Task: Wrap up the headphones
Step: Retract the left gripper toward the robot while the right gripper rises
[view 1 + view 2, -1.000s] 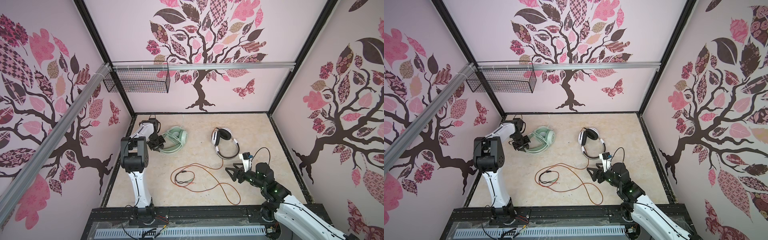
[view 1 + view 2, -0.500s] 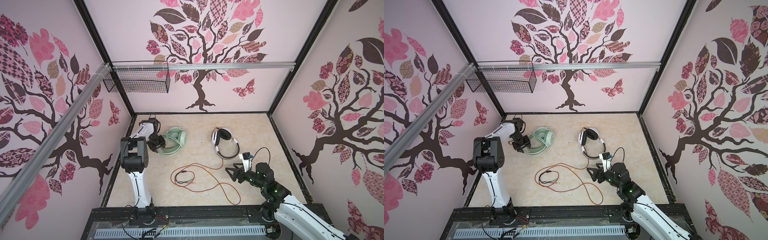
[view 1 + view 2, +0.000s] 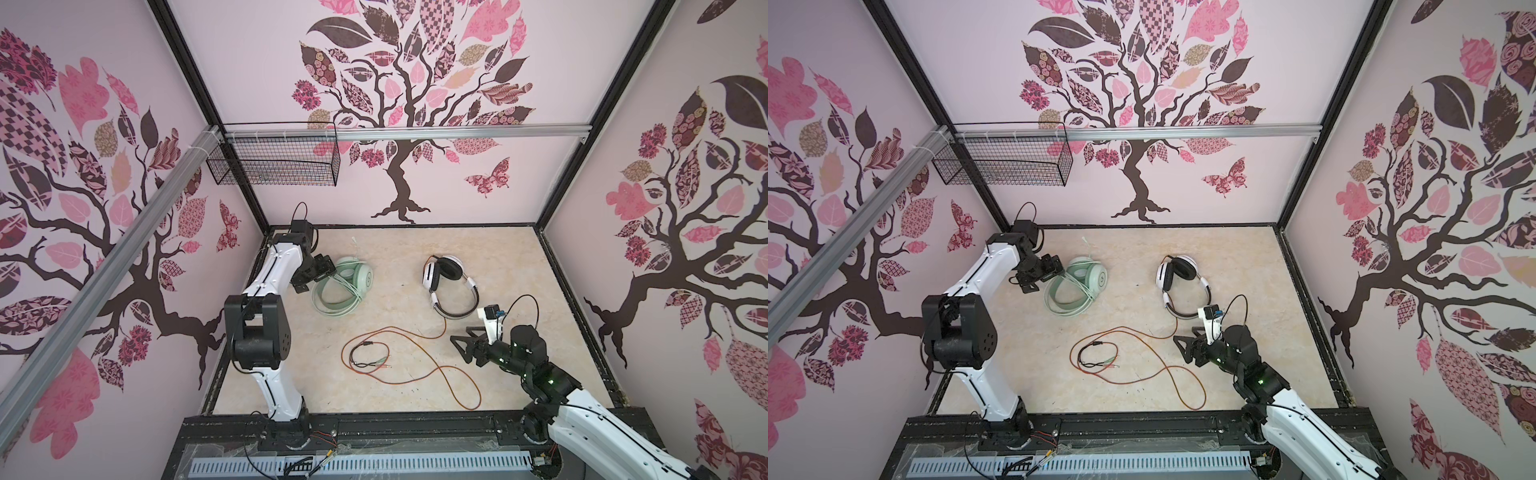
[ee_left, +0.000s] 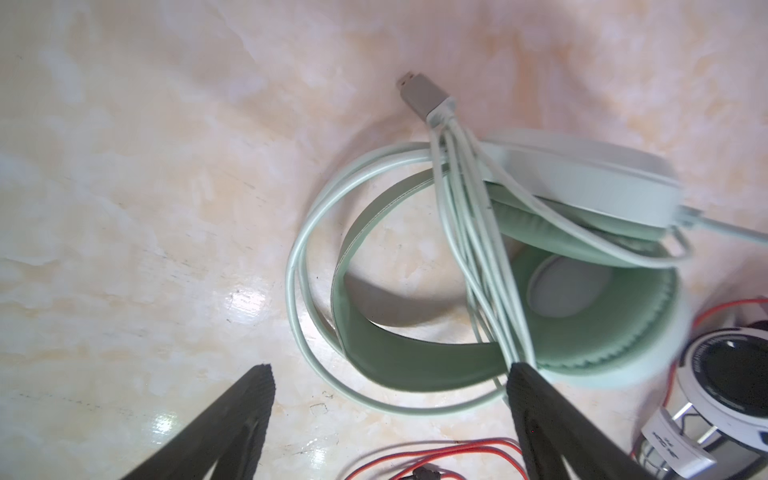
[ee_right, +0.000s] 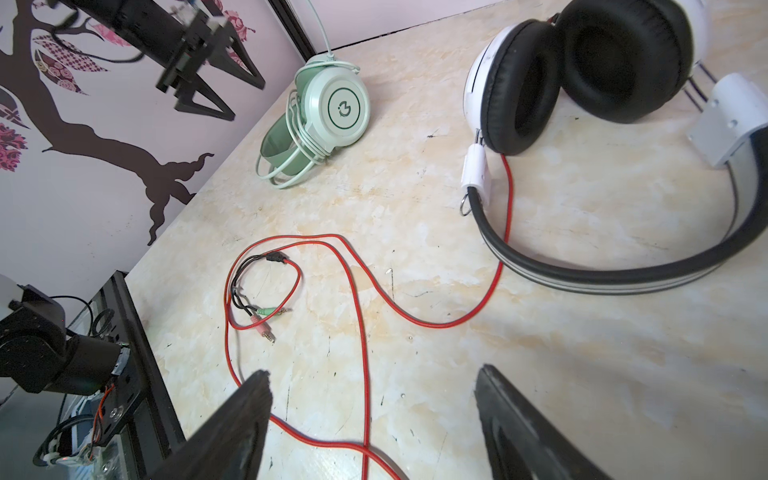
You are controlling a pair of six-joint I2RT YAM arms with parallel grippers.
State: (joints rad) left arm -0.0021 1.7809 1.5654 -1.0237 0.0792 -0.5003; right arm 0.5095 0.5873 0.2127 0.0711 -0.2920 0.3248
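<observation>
Scene: marbled beige tabletop [image 3: 291,374], tree-patterned walls [image 3: 415,104] | Left gripper [image 4: 390,369]: jaws spread wide, empty, just beside mint-green headset [image 3: 353,282] at far left, pale green cable [image 4: 478,216] wound round it | Centre: orange-red cable [image 5: 364,365] sprawled loose | white-and-black headset [image 3: 446,274] right of centre | Right gripper [image 5: 374,374]: jaws wide, empty, above that cable

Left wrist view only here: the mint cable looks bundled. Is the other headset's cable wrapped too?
Observer: No. The orange-red cable sprawls in loose loops on the table, one end attached to the white-and-black headset.
Operator: Where is its free end?
Observer: The jack plugs lie inside a small loop, away from that headset.
Operator: Is the right gripper busy?
Observer: No. The right gripper hangs open and empty above a stretch of that cable.
</observation>
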